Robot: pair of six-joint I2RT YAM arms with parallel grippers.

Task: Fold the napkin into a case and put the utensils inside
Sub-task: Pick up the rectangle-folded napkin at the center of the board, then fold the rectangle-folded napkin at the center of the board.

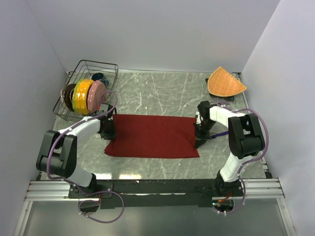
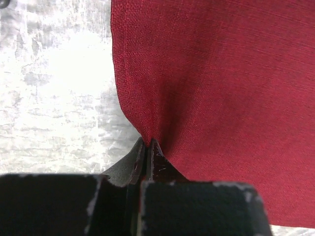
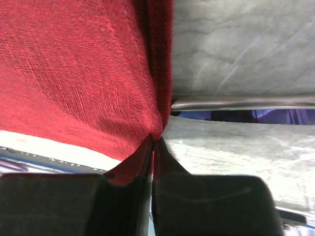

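Grey marble table (image 1: 162,93) carries red napkin (image 1: 152,136) (lying flat) and wire dish rack (image 1: 106,64).

The napkin (image 1: 152,136) is matt, coarse-woven red cloth; the table (image 1: 162,93) looks like smooth grey veined stone with a soft sheen; the orange mat (image 1: 225,82) is woven; the rack (image 1: 98,62) is thin wire

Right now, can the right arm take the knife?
Probably not yet. The right gripper is shut on the napkin edge. The knife lies close by on the table with nothing over it, but the gripper must let the cloth go first.
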